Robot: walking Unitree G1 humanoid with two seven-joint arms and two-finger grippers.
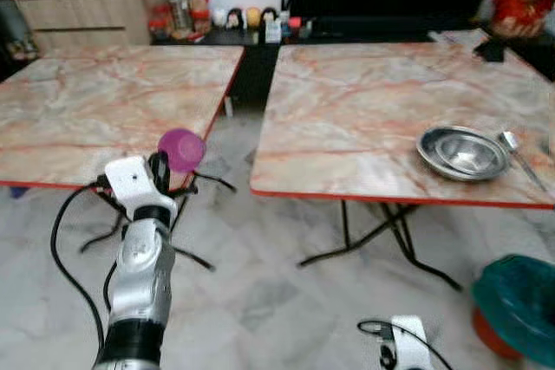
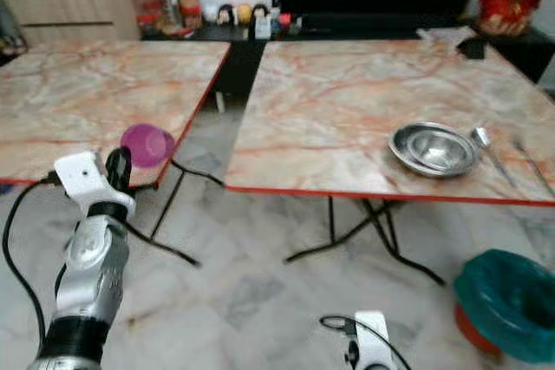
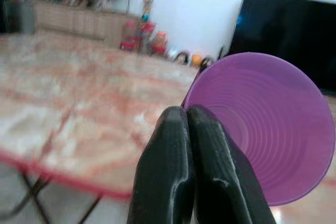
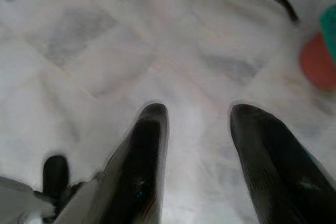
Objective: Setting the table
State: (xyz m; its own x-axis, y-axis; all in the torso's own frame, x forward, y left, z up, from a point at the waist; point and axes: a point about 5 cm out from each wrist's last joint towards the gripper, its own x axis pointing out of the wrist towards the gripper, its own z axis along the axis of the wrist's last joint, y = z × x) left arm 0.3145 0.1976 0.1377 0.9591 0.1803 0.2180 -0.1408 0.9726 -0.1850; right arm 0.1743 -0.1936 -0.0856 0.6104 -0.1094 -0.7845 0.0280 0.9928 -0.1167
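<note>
we hold a small purple ribbed plastic cup (image 3: 262, 135) in our left gripper (image 3: 191, 124), raised before the gap between two marble-patterned folding tables with red edges. its two black fingers (image 3: 210, 171) are pressed together on the cup's rim, and the cup lies tipped on its side with its open mouth towards the wrist camera. on the right-hand table (image 1: 347, 119), near the front edge, sits a round shiny steel bowl (image 1: 462, 152) with a metal spoon (image 1: 519, 154) just beside it. our right gripper (image 4: 197, 129) hangs low over the pale tiled floor (image 1: 260, 301), its jaws spread apart and holding nothing. a teal tub (image 1: 520, 301) stands on the floor at the right.
</note>
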